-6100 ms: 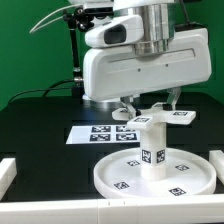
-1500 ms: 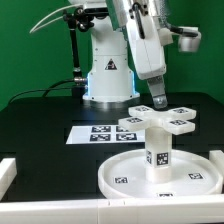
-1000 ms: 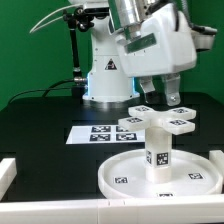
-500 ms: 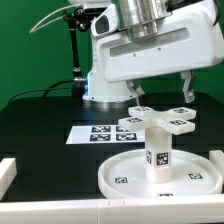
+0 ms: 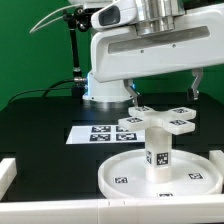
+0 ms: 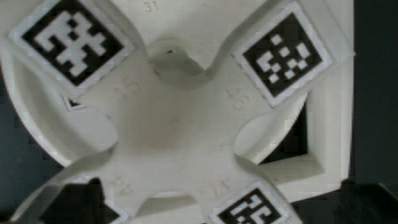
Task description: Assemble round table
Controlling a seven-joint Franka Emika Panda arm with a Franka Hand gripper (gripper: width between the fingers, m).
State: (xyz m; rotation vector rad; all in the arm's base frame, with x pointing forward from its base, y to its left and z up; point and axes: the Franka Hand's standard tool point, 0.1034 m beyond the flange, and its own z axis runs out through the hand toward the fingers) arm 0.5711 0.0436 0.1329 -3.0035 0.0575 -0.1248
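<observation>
The large rimmed round disc point(image 5: 130, 180) lies flat at the front of the table. The short thick cylinder leg point(image 5: 156, 147) stands upright on its middle. The cross-shaped foot piece point(image 5: 160, 121) sits on top of the leg. In the wrist view the foot piece point(image 6: 178, 130) fills the picture, seen from above, with its tags showing. My gripper point(image 5: 165, 90) hangs just above the foot piece, open and empty. One finger point(image 5: 133, 93) is on the exterior view's left of the foot and the other on its right, both apart from it.
The marker board point(image 5: 98, 133) lies on the black table behind the disc. White border rails stand at the front left point(image 5: 8, 172) and the right point(image 5: 215, 160). The arm's base point(image 5: 108, 78) is at the back.
The wrist has turned about its upright axis over the foot piece. The fingers have swung from edge-on to broadside and now stand wide on either side of the foot. The table parts have turned a little and shifted slightly right.
</observation>
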